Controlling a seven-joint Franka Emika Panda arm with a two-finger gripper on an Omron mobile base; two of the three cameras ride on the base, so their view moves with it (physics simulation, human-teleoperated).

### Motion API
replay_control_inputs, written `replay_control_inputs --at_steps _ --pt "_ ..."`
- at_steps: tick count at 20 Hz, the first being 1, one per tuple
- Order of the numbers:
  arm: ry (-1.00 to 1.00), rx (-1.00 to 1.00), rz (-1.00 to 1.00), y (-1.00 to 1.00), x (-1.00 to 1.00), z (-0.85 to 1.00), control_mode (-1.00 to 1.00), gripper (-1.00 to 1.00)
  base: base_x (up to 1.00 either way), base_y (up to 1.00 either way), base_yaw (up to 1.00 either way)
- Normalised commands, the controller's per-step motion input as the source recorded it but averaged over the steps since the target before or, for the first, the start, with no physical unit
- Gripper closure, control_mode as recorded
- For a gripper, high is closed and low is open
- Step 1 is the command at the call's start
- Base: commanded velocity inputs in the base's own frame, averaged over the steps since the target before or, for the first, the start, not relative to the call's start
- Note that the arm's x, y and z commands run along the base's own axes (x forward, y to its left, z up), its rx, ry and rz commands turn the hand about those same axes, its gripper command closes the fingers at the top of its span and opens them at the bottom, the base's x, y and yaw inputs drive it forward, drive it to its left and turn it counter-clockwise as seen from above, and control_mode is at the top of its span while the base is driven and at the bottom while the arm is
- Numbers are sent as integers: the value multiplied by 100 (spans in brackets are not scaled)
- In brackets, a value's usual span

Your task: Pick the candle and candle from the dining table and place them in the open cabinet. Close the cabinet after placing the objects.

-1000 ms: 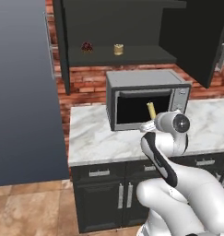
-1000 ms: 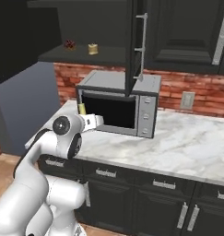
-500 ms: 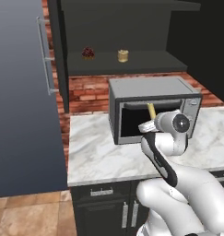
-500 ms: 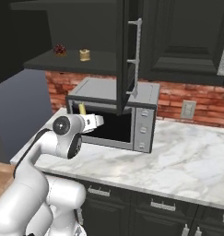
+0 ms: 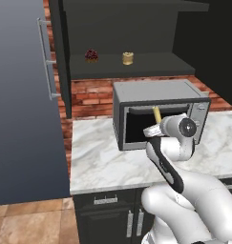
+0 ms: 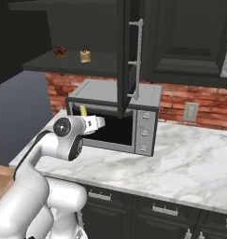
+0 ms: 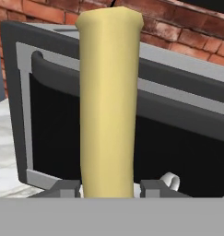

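Candle [image 7: 107,101], slim waxy pale-yellow stick, hand-clamped [image 7: 109,188]

A tall pale-yellow candle [image 7: 108,101] stands upright between the fingers [image 7: 62,188], before the grey microwave [image 7: 178,133].

- no text, label, brand, number or sign can be read anywhere.
- the microwave [image 6: 143,132] control panel has round knobs, but no legible markings.

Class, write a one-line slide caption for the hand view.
Gripper shut on a tall pale-yellow candle, held upright in front of the grey microwave and brick wall.
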Motion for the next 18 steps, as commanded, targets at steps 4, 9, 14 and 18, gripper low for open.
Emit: replay_control_inputs --at_steps 4,9,14,18 --pt "0 0 0 0 0 0 100 100 0 0 0" --pt "0 0 0 0 0 0 100 100 0 0 0" --pt "-1 0 0 0 0 18 -100 100 0 0 0" --pt "0 0 -3 0 4 34 -100 100 0 0 0"
